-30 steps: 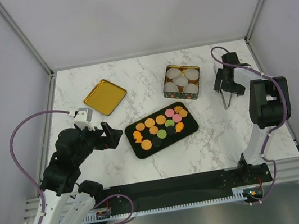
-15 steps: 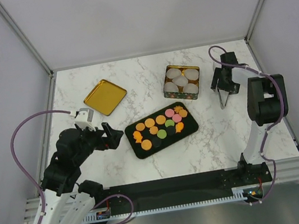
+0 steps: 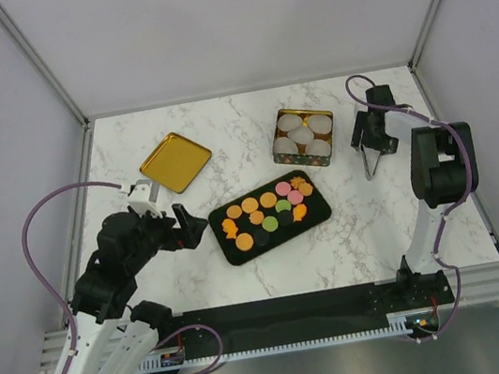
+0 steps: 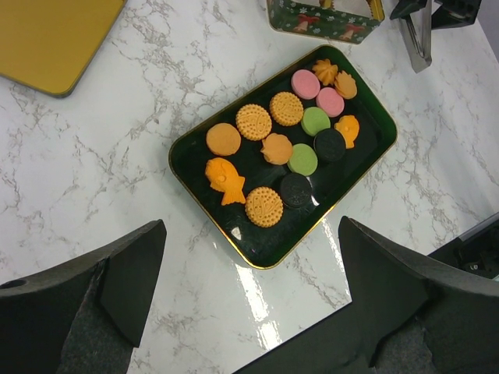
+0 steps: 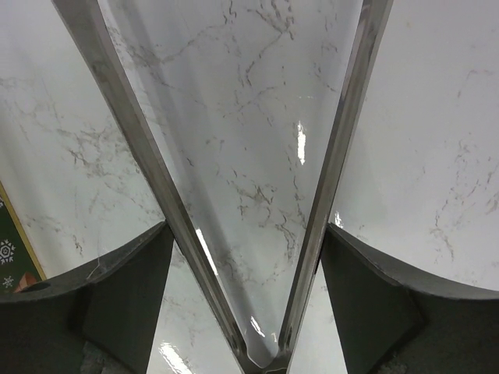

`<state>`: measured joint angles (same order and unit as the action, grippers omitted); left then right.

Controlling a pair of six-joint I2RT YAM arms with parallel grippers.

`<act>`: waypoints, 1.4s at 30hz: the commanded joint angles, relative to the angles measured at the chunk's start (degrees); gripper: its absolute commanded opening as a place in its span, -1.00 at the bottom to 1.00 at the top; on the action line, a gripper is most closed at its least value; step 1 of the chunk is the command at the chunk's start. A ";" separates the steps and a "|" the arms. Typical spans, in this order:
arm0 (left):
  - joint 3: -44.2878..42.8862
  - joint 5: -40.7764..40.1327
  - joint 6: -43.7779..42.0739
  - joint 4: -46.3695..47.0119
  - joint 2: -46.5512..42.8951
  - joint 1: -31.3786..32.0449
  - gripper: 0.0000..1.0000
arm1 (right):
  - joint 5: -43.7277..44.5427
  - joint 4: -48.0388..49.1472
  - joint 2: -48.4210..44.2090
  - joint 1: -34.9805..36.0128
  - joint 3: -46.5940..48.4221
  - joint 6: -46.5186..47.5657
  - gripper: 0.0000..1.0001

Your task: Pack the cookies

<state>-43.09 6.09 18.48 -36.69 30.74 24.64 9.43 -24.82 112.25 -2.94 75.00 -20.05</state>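
Several cookies (image 3: 268,212), orange, pink, green and black, lie on a black gold-rimmed tray (image 3: 228,249) at the table's middle. They also show in the left wrist view (image 4: 284,148), on the tray (image 4: 265,238). My left gripper (image 3: 183,226) is open and empty, just left of the tray; in its own view (image 4: 251,234) the jaws stand wide above the tray's near corner. My right gripper (image 3: 370,139) is shut on metal tongs (image 3: 372,166), right of the tin. In the right wrist view the tongs (image 5: 132,125) spread in an open V between my fingers (image 5: 245,230) over bare marble.
A green square tin (image 3: 307,158) holding white fluted paper cups stands behind the tray at the right. Its gold lid (image 3: 175,161) lies at the back left, also in the left wrist view (image 4: 54,35). Walls enclose the marble table.
My right gripper has moved a little left and farther back with the tongs. My left arm has barely shifted.
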 commanded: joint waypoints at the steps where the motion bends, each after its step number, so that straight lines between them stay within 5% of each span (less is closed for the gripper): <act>1: -0.06 -0.72 0.68 1.71 0.55 0.41 1.00 | -2.40 0.38 1.31 0.22 1.11 0.72 0.65; 23: 0.02 -0.90 0.68 1.62 0.81 0.76 1.00 | -2.40 -0.76 6.93 -0.05 3.84 1.95 0.55; 29: 0.02 -0.90 0.68 1.71 0.99 0.76 0.99 | -4.94 0.03 6.24 0.04 2.61 1.07 0.23; 32: 0.02 -1.16 0.77 1.71 1.07 0.76 1.00 | -3.99 -0.05 2.12 1.00 1.47 0.54 0.02; 42: 0.02 -1.69 0.77 1.53 1.16 0.76 0.99 | -2.31 -4.18 -21.18 6.19 -2.14 0.01 0.03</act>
<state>-43.05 5.82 18.48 -36.71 31.88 25.21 7.33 -28.32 99.96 2.07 72.88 -19.66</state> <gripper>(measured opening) 0.994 0.516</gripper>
